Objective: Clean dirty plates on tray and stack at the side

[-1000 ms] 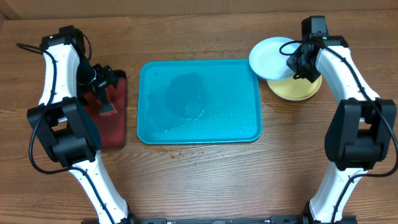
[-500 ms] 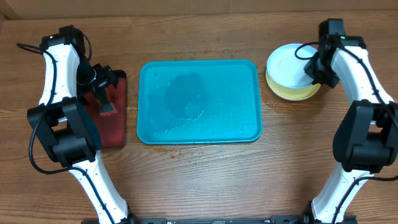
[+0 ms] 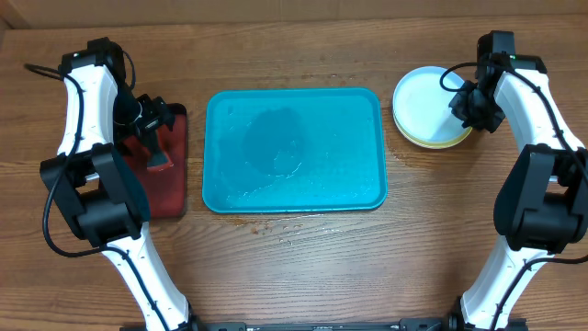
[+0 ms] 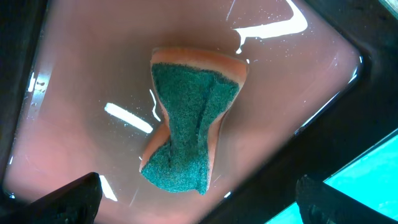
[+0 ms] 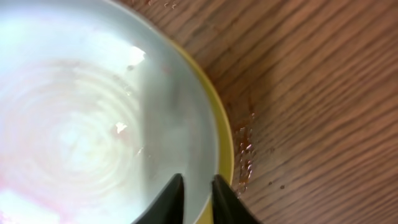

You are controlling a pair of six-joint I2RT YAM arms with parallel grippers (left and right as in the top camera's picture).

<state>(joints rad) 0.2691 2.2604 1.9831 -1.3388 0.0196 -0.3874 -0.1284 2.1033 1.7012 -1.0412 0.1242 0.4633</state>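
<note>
Teal plastic is showing bare right across the tray (image 3: 294, 198), which is lying well off to the inner side of your right hand (image 5: 198, 194) with only a film of water on it, so the clearing looks done. The stacking is looking nearly finished too: directly under that hand a pale plate (image 3: 423, 101) is sitting on top of a yellow-green plate (image 3: 434, 142) on the desk (image 3: 294, 267). Whether a third plate is lying beneath them cannot be seen. Your right hand's fingers are standing only narrowly apart, straddling the pale plate's rim. They are opening to let go of it. Your left hand (image 4: 199, 194) is spread wide and gripping nothing, hovering over the orange-and-green sponge (image 4: 189, 124) lying just below it in the wet dark red tray (image 4: 81, 93).
</note>
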